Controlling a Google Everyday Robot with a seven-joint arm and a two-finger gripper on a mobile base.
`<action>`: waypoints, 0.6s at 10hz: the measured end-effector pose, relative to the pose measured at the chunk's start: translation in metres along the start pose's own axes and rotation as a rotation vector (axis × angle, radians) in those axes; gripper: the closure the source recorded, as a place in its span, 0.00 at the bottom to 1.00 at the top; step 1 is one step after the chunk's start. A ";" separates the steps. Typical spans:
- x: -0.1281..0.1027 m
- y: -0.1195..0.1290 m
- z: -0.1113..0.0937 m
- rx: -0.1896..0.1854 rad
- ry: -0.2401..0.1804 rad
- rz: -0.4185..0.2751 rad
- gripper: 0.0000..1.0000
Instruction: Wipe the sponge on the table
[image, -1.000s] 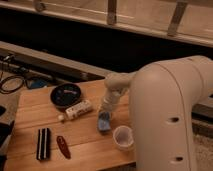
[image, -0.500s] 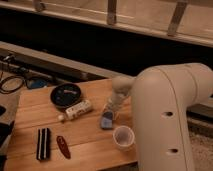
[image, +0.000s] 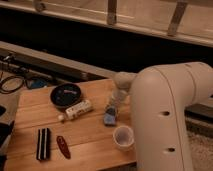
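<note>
Blue, small, rectangular soft sponge (image: 109, 119) lies on the light wooden butcher-block counter (image: 90, 135), towards its right side, just behind the translucent round cup (image: 123, 136). Pale two-finger tool (image: 113, 106) stands on the sponge's far end, touching it; whether it grips cannot be told.
</note>
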 end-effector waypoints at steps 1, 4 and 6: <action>-0.002 0.001 -0.001 -0.008 -0.001 -0.003 1.00; 0.016 0.032 -0.001 -0.046 -0.015 -0.067 1.00; 0.047 0.048 0.001 -0.034 -0.011 -0.135 1.00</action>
